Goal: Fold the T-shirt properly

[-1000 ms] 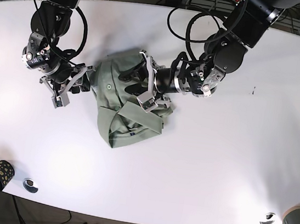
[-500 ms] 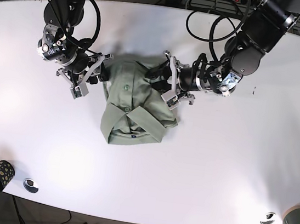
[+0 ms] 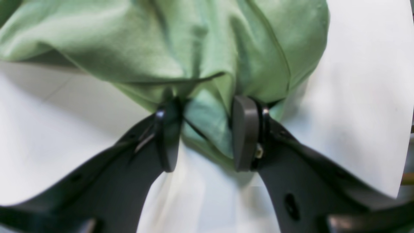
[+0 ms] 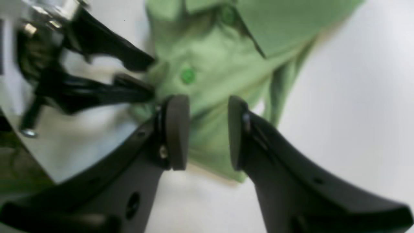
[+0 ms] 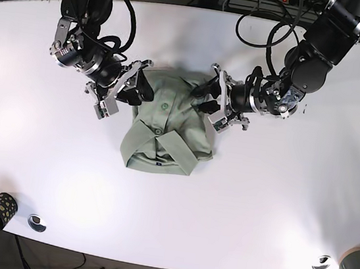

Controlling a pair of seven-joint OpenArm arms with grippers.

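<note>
Green cotton button-front shirt [image 5: 164, 129] bunched on white table [image 5: 257, 204], lying between the two grippers, collar end toward the near edge. Left gripper [image 3: 205, 129]: fingers [image 3: 244, 132] clamped on a fold of the shirt's edge, cloth pinched between the pads. Right gripper [image 4: 207, 129]: fingers [image 4: 176, 129] straddle the opposite hem with cloth between them; a gap shows, so whether it is gripping cannot be told. A shirt button [image 4: 188, 75] sits just beyond its tips.
</note>
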